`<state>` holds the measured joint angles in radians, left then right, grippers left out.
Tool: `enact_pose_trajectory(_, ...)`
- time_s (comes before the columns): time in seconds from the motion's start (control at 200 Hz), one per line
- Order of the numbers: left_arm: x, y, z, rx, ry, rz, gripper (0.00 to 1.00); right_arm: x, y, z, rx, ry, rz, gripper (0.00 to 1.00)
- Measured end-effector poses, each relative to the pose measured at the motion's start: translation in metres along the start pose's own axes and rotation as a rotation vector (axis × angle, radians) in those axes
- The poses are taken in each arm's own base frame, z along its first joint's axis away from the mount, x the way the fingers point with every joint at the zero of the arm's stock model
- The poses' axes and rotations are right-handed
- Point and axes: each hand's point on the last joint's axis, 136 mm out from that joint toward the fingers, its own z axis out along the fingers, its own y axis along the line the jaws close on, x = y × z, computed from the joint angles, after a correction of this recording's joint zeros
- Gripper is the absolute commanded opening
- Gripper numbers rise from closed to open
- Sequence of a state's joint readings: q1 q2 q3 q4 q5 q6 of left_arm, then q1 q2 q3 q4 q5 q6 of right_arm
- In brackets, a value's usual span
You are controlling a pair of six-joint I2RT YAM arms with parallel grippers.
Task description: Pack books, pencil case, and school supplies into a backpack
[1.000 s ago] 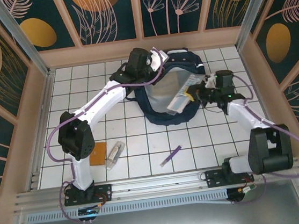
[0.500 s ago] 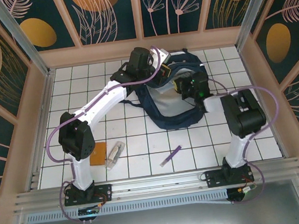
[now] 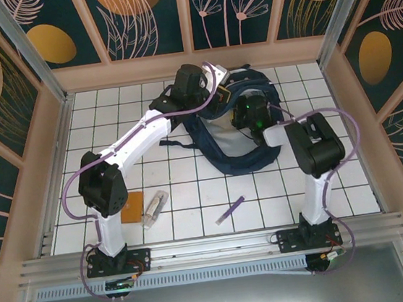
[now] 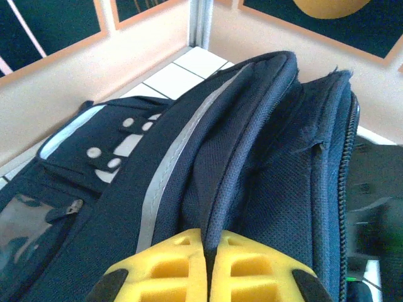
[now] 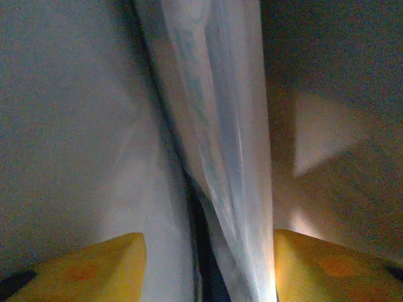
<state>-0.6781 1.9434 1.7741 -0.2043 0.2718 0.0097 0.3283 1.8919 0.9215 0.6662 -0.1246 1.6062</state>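
Folding sharply at its elbow, right arm (image 3: 310, 146) reaches into backpack (image 3: 236, 163).

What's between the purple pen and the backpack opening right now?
Nothing lies on the tiles between the purple pen and the backpack. The opening itself is occupied: the right claw is inside it, open around the clear pack. The left claw is shut on the rim fabric.

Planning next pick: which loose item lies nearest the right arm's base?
The purple pen; the orange book and clear packet sit beside the left arm's base.
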Motion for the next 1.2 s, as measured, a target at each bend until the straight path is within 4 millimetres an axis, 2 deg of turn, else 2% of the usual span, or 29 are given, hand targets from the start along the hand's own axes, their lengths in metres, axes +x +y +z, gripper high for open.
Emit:
enact_pose_trajectory(0.155, 0.010, 0.020, -0.001, -0.037, 0.015, -0.018, 0.00, 0.006, -0.006, -0.054, 0.056, 0.029, -0.016, 0.61)
enact_pose_trajectory(0.235, 0.012, 0.028, -0.002, -0.040, 0.010, -0.030, 0.00, 0.012, -0.006, -0.075, 0.080, 0.057, -0.048, 0.61)
enact_pose_trajectory(0.39, 0.013, 0.031, -0.005, -0.002, 0.009, -0.036, 0.42, 0.021, -0.013, -0.118, 0.148, 0.096, -0.204, 0.61)
enact_pose_trajectory(0.465, 0.022, 0.029, -0.012, 0.021, 0.021, -0.060, 0.50, 0.022, -0.006, -0.140, 0.156, 0.091, -0.329, 0.60)
enact_pose_trajectory(0.581, 0.050, 0.028, -0.042, 0.002, 0.069, -0.154, 0.48, 0.021, 0.011, -0.175, 0.131, 0.055, -0.561, 0.57)
enact_pose_trajectory(0.651, 0.066, 0.038, -0.073, -0.075, 0.089, -0.248, 0.48, 0.022, 0.030, -0.186, 0.092, 0.037, -0.713, 0.55)
enact_pose_trajectory(0.716, 0.080, 0.054, -0.105, -0.171, 0.090, -0.349, 0.50, 0.033, 0.051, -0.189, 0.020, 0.057, -0.894, 0.56)
enact_pose_trajectory(0.781, 0.099, 0.073, -0.138, -0.281, 0.088, -0.474, 0.54, 0.056, 0.067, -0.185, -0.072, 0.128, -1.103, 0.57)
enact_pose_trajectory(0.816, 0.113, 0.084, -0.154, -0.341, 0.093, -0.545, 0.54, 0.076, 0.071, -0.181, -0.139, 0.197, -1.238, 0.58)
enact_pose_trajectory(0.881, 0.148, 0.103, -0.183, -0.455, 0.123, -0.677, 0.56, 0.119, 0.065, -0.173, -0.270, 0.341, -1.492, 0.59)
enact_pose_trajectory(0.921, 0.175, 0.113, -0.198, -0.525, 0.157, -0.764, 0.55, 0.147, 0.053, -0.170, -0.367, 0.439, -1.652, 0.60)
enact_pose_trajectory(1.006, 0.234, 0.128, -0.226, -0.642, 0.239, -0.941, 0.54, 0.207, 0.010, -0.172, -0.623, 0.675, -1.969, 0.61)
enact_pose_trajectory(1.081, 0.284, 0.129, -0.248, -0.726, 0.315, -1.086, 0.52, 0.247, -0.026, -0.175, -0.832, 0.836, -2.129, 0.61)
enact_pose_trajectory(1.196, 0.333, 0.120, -0.269, -0.786, 0.365, -1.252, 0.47, 0.311, -0.068, -0.162, -1.111, 0.981, -2.318, 0.61)
